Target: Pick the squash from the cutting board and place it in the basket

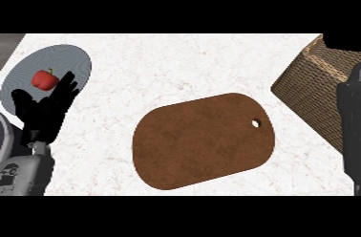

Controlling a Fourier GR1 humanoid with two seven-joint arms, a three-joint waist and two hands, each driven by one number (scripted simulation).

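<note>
The brown cutting board (201,143) lies in the middle of the counter with nothing on it. No squash shows anywhere in the head view. The woven basket (310,88) stands at the right, cut off by the view's edge. My right hand (350,112) shows as a dark shape along the right edge, in front of the basket and hiding part of it. Whether it holds anything is hidden. My left hand (46,112) rests open at the left, fingers up, over the lower edge of a grey plate.
A grey plate (70,64) at the far left carries a small red pepper (45,80). White marble counter (176,69) stretches between the plate, the board and the basket.
</note>
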